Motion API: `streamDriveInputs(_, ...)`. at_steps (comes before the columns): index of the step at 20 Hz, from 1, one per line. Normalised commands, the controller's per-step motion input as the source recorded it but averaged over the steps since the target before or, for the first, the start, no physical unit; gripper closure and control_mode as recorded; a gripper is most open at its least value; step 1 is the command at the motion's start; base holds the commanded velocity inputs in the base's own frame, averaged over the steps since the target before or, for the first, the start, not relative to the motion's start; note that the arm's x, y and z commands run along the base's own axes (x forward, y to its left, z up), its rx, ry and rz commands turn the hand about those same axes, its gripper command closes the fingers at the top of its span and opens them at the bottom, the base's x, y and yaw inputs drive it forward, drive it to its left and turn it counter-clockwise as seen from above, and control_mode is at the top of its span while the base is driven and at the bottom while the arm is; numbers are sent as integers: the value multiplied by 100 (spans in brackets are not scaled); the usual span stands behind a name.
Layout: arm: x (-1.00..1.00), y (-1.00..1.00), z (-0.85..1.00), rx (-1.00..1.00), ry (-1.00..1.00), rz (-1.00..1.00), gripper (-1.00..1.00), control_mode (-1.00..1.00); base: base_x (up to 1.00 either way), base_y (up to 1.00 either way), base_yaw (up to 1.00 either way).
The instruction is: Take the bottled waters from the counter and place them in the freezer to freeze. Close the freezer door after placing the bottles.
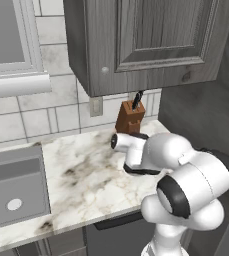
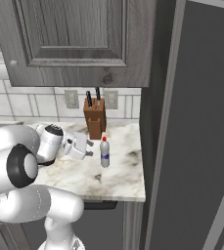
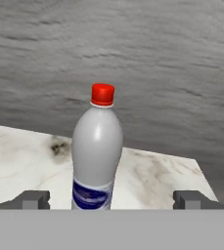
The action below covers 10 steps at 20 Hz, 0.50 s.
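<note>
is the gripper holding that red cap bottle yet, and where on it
Nothing is held. The gripper is open, its fingertips wide apart but still short of the red-capped bottle, which stands upright on the counter.

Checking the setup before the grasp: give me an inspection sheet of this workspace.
Surface: marble counter, dark veining.
Job's things: red-capped bottle upright on the counter, straight ahead of the pincer; in the hand view it stands between the fingertips.
Clutter: brown knife block at the wall.
Grippers: pincer open, holding nothing.
Cables: nothing seen.
Surroundings: sink, wall cabinet, tiles, wall outlets.
</note>
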Motion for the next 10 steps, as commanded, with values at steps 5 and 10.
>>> streamDriveInputs(5, 25, 2, -1, -3, 2, 0, -100, -100, 0, 0, 0)
streamDriveInputs(10, 3, 0, 0, 0, 0, 0, -100, -100, 0, 0, 0)
